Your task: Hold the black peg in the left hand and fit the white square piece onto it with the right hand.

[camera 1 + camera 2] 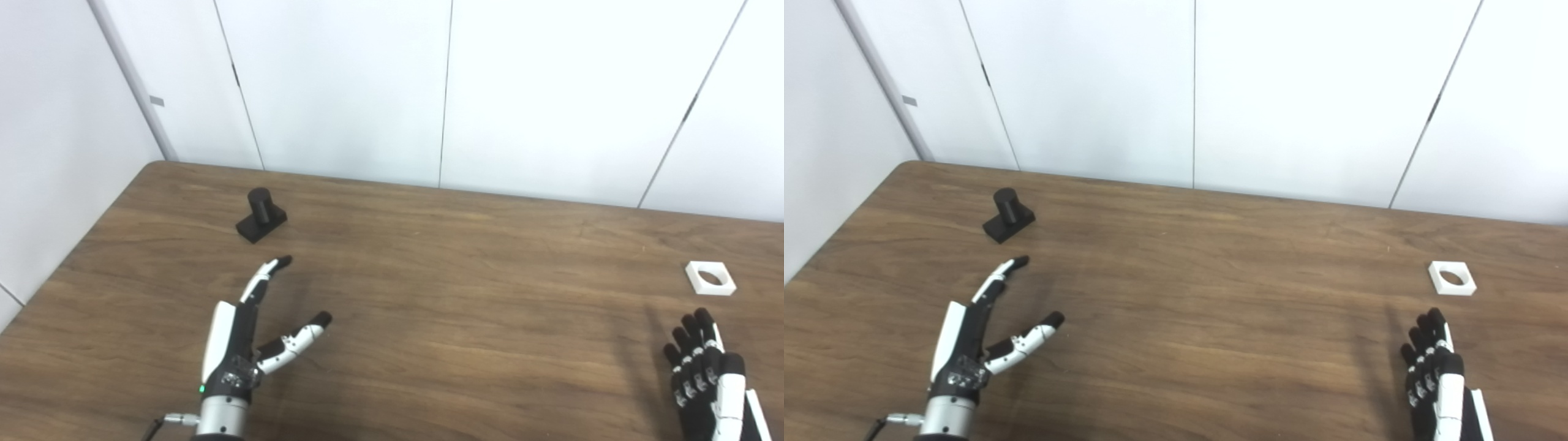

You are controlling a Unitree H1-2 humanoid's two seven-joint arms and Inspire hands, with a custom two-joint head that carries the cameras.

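Observation:
A black peg (260, 214) stands upright on its oblong black base at the far left of the wooden table (441, 294). A white square piece (710, 277) with a round hole lies flat at the right. My left hand (245, 343) is open and empty, fingers and thumb spread, a little in front of the peg and apart from it. My right hand (710, 373) is open and empty, fingers straight and together, just in front of the white piece and not touching it. Both also show in the right eye view: peg (1007, 214), white piece (1451, 277).
White wall panels (392, 86) stand right behind the table's far edge. The table's left edge runs diagonally at the picture's left. A cable comes off my left wrist (177, 419).

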